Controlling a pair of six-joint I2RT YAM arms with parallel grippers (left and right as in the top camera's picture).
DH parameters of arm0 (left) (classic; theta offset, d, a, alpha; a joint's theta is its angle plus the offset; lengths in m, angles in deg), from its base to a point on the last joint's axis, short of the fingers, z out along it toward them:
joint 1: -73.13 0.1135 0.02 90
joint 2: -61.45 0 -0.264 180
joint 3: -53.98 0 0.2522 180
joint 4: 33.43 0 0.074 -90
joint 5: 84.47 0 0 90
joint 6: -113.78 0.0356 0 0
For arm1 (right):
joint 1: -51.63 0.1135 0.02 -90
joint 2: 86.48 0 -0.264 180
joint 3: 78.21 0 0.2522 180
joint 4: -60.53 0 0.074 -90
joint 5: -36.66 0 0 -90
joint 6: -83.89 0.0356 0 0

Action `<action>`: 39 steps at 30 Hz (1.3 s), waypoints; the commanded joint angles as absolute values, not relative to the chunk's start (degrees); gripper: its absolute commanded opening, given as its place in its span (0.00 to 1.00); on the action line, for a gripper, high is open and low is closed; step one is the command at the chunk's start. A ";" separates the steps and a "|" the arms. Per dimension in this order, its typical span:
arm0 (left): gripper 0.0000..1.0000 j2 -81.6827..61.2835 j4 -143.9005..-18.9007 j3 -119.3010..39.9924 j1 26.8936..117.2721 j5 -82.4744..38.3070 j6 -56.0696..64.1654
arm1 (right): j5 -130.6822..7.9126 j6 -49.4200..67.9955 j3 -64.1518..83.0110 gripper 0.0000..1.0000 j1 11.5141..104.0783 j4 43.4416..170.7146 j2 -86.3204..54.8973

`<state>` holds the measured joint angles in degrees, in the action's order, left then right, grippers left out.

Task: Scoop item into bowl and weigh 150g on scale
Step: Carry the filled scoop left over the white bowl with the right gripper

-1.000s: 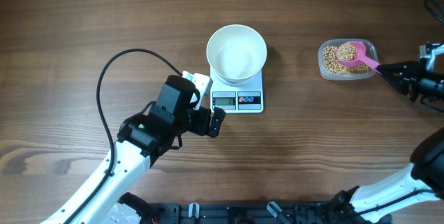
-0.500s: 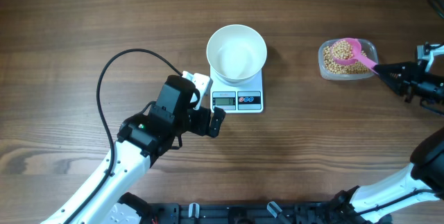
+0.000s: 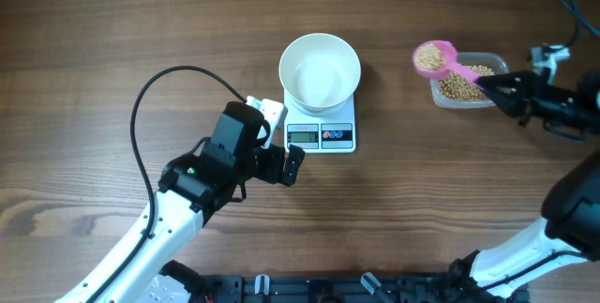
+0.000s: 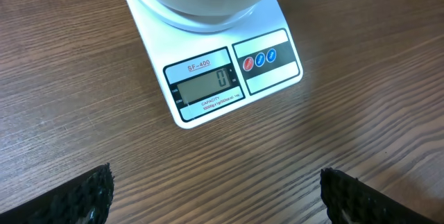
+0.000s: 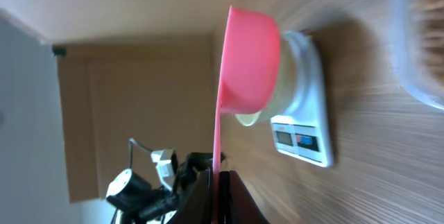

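1. Overhead: the empty bowl (image 3: 320, 71) sits on the scale (image 3: 323, 132). At its 3 o'clock a clear tub (image 3: 490, 97) holds beans (image 3: 457, 86). The right end effector (image 3: 500, 84) is clamped on a scoop (image 3: 434, 59) heaped with beans.
2. Left wrist: the left end effector (image 4: 216, 197) has its fingers wide apart at the scale's 6 o'clock.
3. Right wrist: the scoop handle is pinched.

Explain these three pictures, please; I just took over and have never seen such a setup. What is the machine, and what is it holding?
Two robot arms work at a wooden table. One picture looks down from above; the other two come from a camera on each wrist. A white bowl, empty, sits on a scale reading zero. At the right a clear tub holds beans. The right pincer is shut on a pink scoop carrying beans, held above the tub's left edge. The left pincer hovers open before the scale, holding nothing.
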<state>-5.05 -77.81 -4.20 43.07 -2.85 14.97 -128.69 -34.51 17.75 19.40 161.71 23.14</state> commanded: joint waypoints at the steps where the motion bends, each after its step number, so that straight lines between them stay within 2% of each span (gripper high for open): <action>1: 1.00 -5.36 -77.83 -5.43 42.74 -2.52 15.66 | -134.46 -36.11 17.83 0.04 24.63 161.27 23.53; 13: 1.00 -5.36 -77.83 -5.43 42.76 -2.52 15.66 | -132.28 -34.56 22.36 0.05 38.05 158.19 23.51; 23: 1.00 -5.36 -77.83 -5.43 42.76 -2.52 15.66 | -111.78 -11.02 27.10 0.05 44.50 142.45 20.08; 35: 1.00 -5.36 -77.83 -5.43 42.70 -2.52 15.66 | -96.08 -9.09 28.87 0.04 57.35 130.37 15.12; 39: 1.00 -5.36 -77.83 -5.43 42.70 -2.52 15.66 | -84.35 -9.16 28.87 0.04 62.55 127.68 14.31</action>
<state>-5.05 -77.83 -4.20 43.05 -2.85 14.97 -96.39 -9.75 27.54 58.92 129.16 16.28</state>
